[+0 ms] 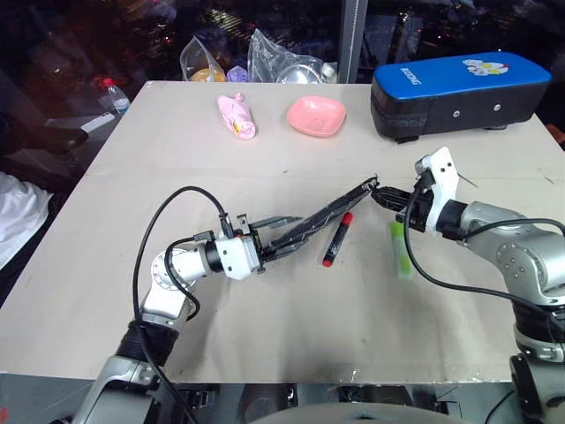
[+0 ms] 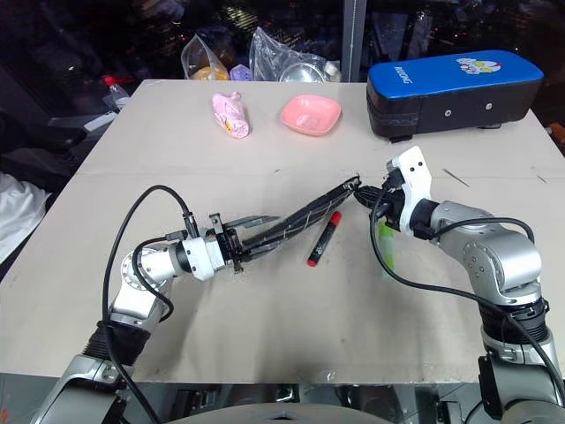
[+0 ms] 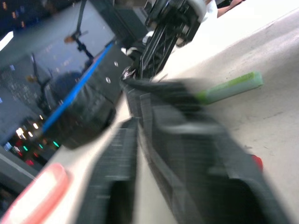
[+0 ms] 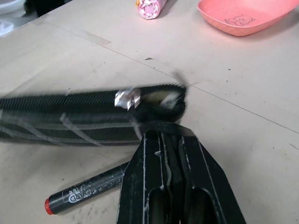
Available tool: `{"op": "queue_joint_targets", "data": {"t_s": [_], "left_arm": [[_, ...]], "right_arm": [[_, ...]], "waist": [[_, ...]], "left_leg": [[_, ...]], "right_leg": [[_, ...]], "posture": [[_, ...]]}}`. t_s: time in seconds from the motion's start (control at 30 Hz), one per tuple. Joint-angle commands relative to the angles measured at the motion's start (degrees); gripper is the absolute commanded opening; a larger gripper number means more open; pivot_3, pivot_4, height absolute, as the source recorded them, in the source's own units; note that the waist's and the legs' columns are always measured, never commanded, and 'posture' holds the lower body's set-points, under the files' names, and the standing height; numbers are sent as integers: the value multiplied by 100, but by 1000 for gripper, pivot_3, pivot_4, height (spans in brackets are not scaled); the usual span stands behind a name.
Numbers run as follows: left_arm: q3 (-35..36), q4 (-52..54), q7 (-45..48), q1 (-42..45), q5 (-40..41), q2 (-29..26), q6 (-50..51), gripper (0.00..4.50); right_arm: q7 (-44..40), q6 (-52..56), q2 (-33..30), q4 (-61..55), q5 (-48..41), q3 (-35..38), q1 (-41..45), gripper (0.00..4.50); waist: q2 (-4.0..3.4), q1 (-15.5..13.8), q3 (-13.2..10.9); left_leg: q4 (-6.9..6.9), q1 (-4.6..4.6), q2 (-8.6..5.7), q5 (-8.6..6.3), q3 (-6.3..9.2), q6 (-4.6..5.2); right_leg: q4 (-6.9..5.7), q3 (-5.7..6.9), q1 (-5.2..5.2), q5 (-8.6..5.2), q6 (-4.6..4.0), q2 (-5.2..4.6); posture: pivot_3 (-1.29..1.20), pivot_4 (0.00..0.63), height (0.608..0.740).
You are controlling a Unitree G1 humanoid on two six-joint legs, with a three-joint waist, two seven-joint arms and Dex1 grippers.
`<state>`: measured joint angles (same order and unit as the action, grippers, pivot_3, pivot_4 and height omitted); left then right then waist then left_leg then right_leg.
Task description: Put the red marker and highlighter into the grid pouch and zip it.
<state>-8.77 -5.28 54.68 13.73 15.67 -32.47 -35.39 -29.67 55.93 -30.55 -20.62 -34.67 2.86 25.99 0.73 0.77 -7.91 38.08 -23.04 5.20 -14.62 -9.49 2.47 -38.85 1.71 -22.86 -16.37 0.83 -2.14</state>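
Beige table [image 1: 265, 336]: our right gripper [image 1: 381, 196] clamps the grid pouch [image 1: 322, 218] end, lifted; left gripper [image 1: 267, 240] open around its other end; red marker [image 1: 336, 239], highlighter [image 1: 402, 250] lie outside it.

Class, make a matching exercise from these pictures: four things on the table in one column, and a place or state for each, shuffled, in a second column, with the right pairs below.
Things
1. grid pouch
2. red marker
3. highlighter
4. pink dish

Places or states
A. lies on the table just below the pouch
B. sits at the far side, beside the blue-topped case
C. held up off the table between the left gripper and the right gripper
D. lies on the table by the right arm

Pairs: 1-C, 2-A, 3-D, 4-B
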Motion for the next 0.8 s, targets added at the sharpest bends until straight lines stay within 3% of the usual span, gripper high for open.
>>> {"op": "queue_joint_targets", "data": {"t_s": [0.03,0.23,0.63,0.73,0.8], "left_arm": [[189,863,-268,-153,461,-54,985,3414],[195,1698,-592,-310,496,6,2120,3414],[241,2411,-846,-622,316,-20,3379,3414],[287,2442,-912,-666,309,70,3364,2539],[291,2461,-920,-697,276,103,3310,1648]], "right_arm": [[17,-26,26,-246,-75,46,64,0],[24,-54,75,-220,-27,5,63,0],[58,-69,105,-288,21,-32,-24,0],[68,-60,106,-324,21,-31,-56,0],[65,-60,99,-343,22,-35,-86,0]], "waist": [[0,7,0],[-1,1,0],[-1,-1,-1],[-1,-7,-1],[-1,-6,0]], "left_leg": [[-1,-7,0,0,-1,-1],[12,-74,-2,4,10,-5],[13,-74,-3,6,11,-9],[13,-75,-3,6,11,-8],[13,-75,-4,6,11,-8]], "right_leg": [[-1,-2,-9,0,0,0],[-8,1,-67,1,2,6],[-7,2,-68,1,2,10],[-5,1,-68,1,1,8],[-5,-2,-67,1,1,8]], "posture": [[0,150,740],[0,150,740],[0,150,740],[0,150,740],[0,150,740]]}}
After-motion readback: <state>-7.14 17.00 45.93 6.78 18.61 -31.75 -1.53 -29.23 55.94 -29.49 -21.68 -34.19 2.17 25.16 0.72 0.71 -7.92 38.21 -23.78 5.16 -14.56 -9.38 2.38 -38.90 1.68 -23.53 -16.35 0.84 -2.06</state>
